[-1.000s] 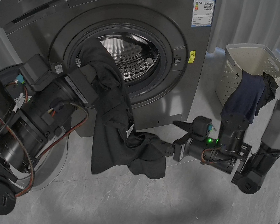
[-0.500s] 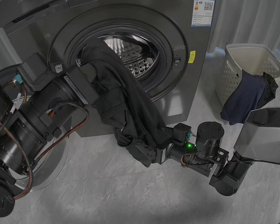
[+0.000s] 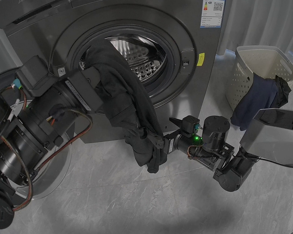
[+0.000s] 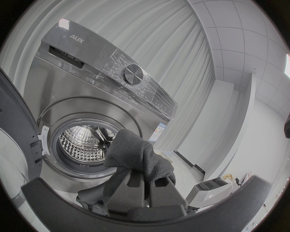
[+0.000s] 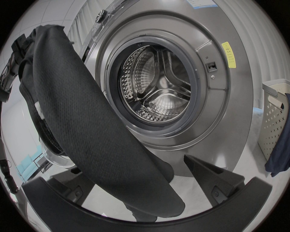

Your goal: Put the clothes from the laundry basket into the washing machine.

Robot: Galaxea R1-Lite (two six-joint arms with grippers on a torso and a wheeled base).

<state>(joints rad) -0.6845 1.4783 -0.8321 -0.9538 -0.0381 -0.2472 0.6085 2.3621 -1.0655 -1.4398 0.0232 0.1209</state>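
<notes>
Black garment [image 3: 126, 100] is clamped in the left end effector [image 4: 148, 178], fingers closed on a bunched fold. It sits at the upper-left rim of the washing machine [image 3: 176, 27] opening, in front of the drum [image 3: 138, 62], still outside it. The rest of the cloth hangs down the machine front to the right end effector [image 3: 166, 138]. That one's jaws are spread wide, with the lower fold draped over one finger and the other finger bare. Laundry basket [image 3: 254, 59] stands right of the machine, with a navy garment [image 3: 256, 101] draped over its front rim.

Black arms [image 3: 51, 108] — red cables [image 3: 78, 134].
</notes>
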